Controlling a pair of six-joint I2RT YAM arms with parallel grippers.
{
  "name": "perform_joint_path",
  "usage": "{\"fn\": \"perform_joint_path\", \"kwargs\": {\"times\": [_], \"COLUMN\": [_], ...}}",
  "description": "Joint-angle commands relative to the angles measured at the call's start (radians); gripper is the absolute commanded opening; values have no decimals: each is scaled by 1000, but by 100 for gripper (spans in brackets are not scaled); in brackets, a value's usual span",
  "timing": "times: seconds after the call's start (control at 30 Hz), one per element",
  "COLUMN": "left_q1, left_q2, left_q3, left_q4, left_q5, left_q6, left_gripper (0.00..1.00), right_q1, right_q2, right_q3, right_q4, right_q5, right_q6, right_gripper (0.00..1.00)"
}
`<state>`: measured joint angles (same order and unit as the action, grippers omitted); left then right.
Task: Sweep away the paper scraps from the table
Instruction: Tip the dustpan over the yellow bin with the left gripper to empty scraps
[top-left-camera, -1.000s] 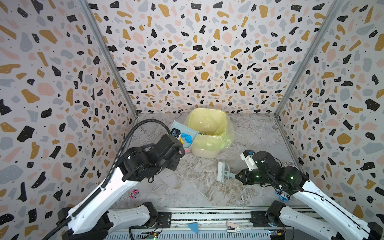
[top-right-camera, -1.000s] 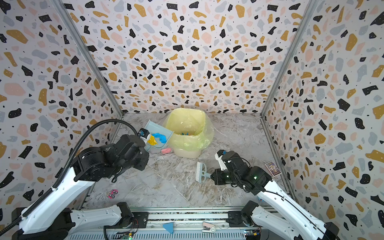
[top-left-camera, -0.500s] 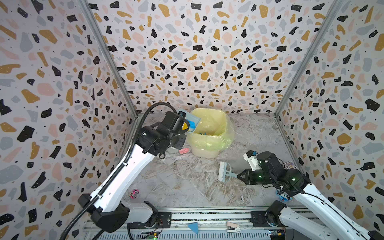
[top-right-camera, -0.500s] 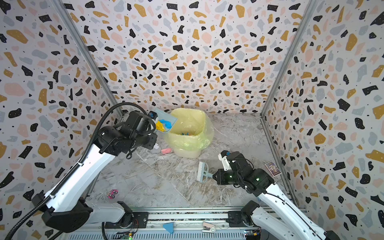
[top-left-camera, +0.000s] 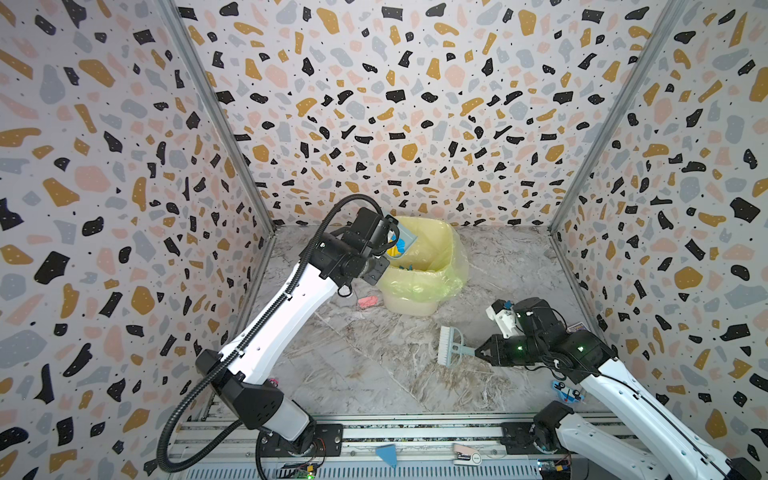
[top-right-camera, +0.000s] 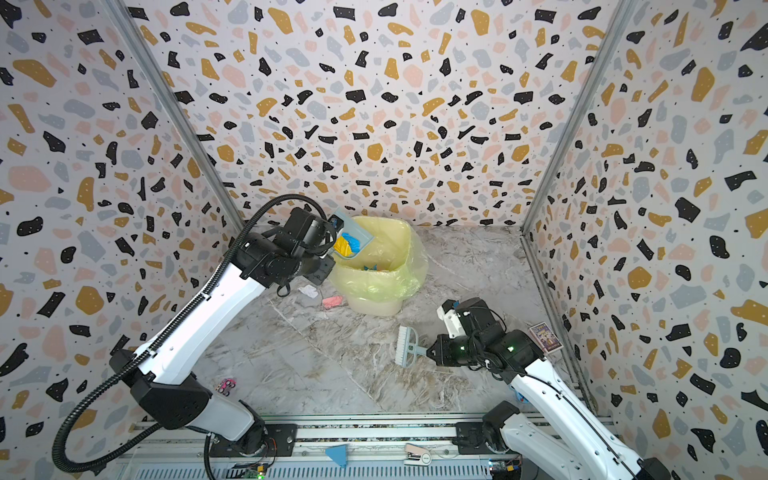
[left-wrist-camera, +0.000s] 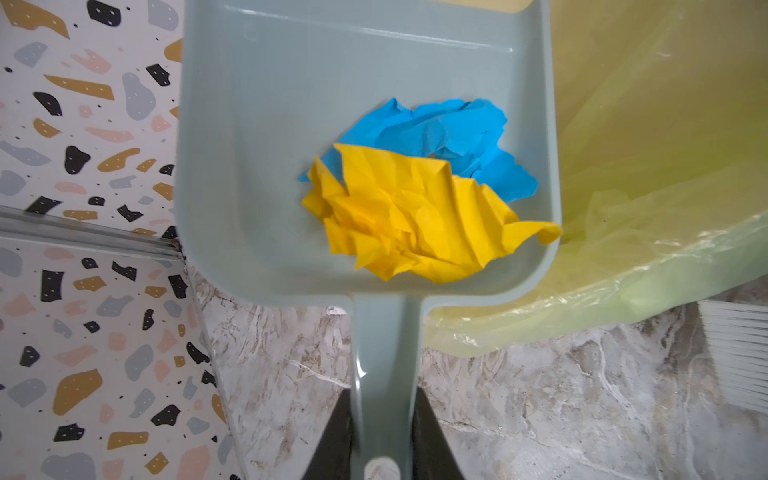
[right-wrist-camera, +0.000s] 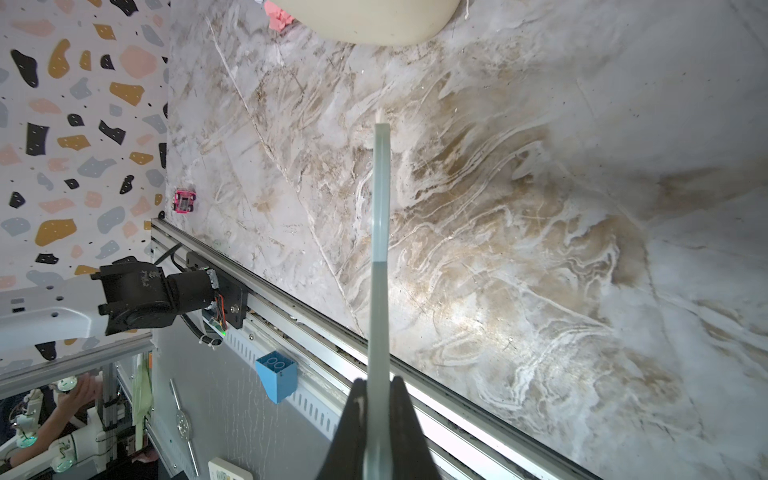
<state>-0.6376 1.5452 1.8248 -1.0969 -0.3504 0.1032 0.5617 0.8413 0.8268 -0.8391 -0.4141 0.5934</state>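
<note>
My left gripper (left-wrist-camera: 384, 419) is shut on the handle of a grey-blue dustpan (left-wrist-camera: 365, 124), held tilted above the rim of the yellow-bagged bin (top-right-camera: 376, 305). In the pan lie a blue and a yellow paper scrap (left-wrist-camera: 415, 220), also visible in a top view (top-right-camera: 347, 245). A pink scrap (top-left-camera: 368, 301) and a white scrap (top-right-camera: 308, 291) lie on the marble table (top-left-camera: 374, 374) left of the bin. More scraps sit inside the bin (top-right-camera: 370, 267). My right gripper (right-wrist-camera: 378, 386) is shut on the handle of a small brush (top-left-camera: 451, 345), low over the table's right half.
A pink toy car (top-right-camera: 225, 385) sits near the front left corner. A printed card box (top-right-camera: 545, 337) leans at the right wall and a blue toy (top-left-camera: 566, 392) lies under my right arm. Terrazzo walls close three sides. A metal rail (top-left-camera: 415, 432) runs along the front.
My left arm has moved the dustpan from left of the bin over the bin's rim. The right gripper with the brush has hardly moved.
</note>
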Motion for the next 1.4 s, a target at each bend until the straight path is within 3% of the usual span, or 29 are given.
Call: {"fn": "perform_joint_path", "kwargs": {"times": [0.0,0.6,0.97,1.37], "left_q1": [4,-37,-125,-225], "left_q2": [24,163,162,181], "left_q3": [47,168,110,-28], "left_q4": [12,35,78,277], "left_q5": [-69,-222,-374,-600], "left_q6": [106,347,507,814], "left_gripper": [2,0,0,0], "right_q1": [-19,-68,-77,-77], "right_q2": [21,103,114,97], "right_q3": [52,93,73,84], "right_q4": [-38,-131,-144,-164], "right_q5": [-36,-101,-131,-132], "right_q6": [-51,-142,-183,-193], "right_gripper": [0,0,0,0]}}
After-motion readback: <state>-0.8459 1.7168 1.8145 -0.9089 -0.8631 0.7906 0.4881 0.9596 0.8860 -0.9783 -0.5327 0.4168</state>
